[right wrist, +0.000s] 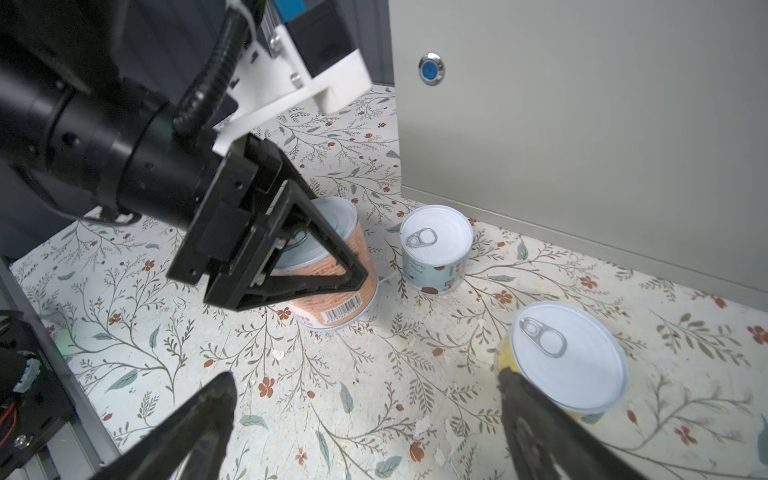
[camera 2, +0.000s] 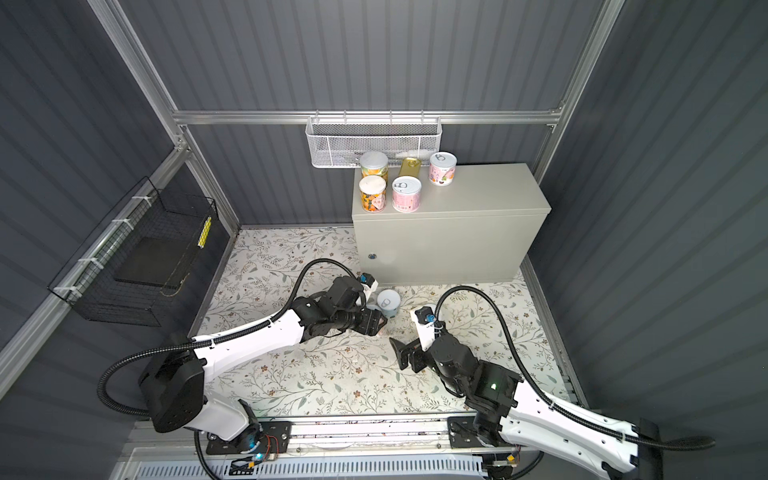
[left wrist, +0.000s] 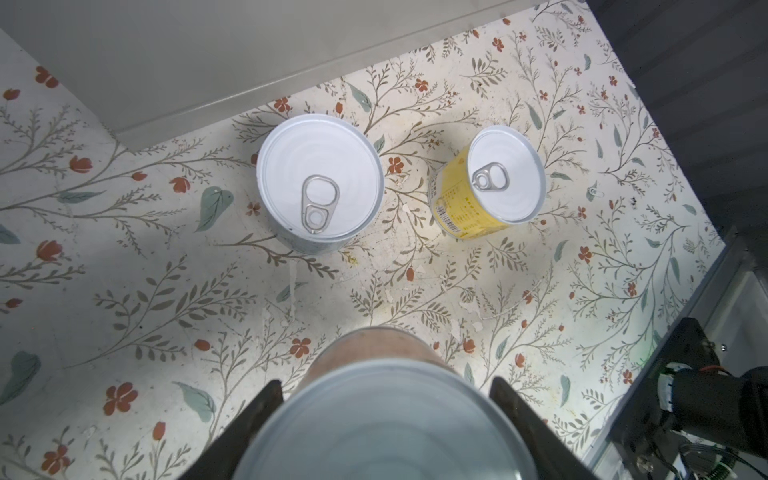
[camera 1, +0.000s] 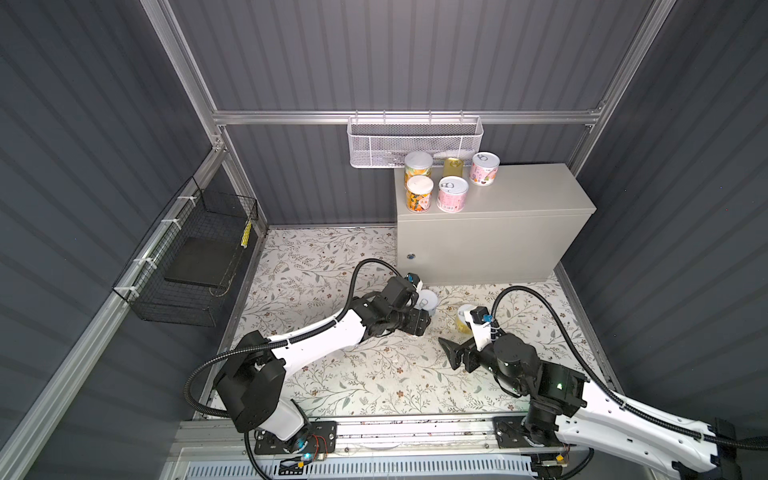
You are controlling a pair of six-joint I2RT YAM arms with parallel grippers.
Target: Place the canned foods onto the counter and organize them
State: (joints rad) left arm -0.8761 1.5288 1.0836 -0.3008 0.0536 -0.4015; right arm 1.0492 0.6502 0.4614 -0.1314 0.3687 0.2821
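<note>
Cans: five on the grey cabinet worktop [camera 1: 536, 187], left end: two orange-label cans [camera 1: 419, 193], gold tin [camera 1: 453, 166], two pink cans [camera 1: 452, 194]. Three more stand on the floral mat [camera 1: 332, 374] in front. The left claw [left wrist: 384, 392] clamps the peach-label can [right wrist: 336, 297]; next the blue-grey can [right wrist: 436, 253], free; then the yellow can [right wrist: 569, 357]. Higher up and in front of it the right claw [right wrist: 365, 382] gapes wide, holding nothing.
</note>
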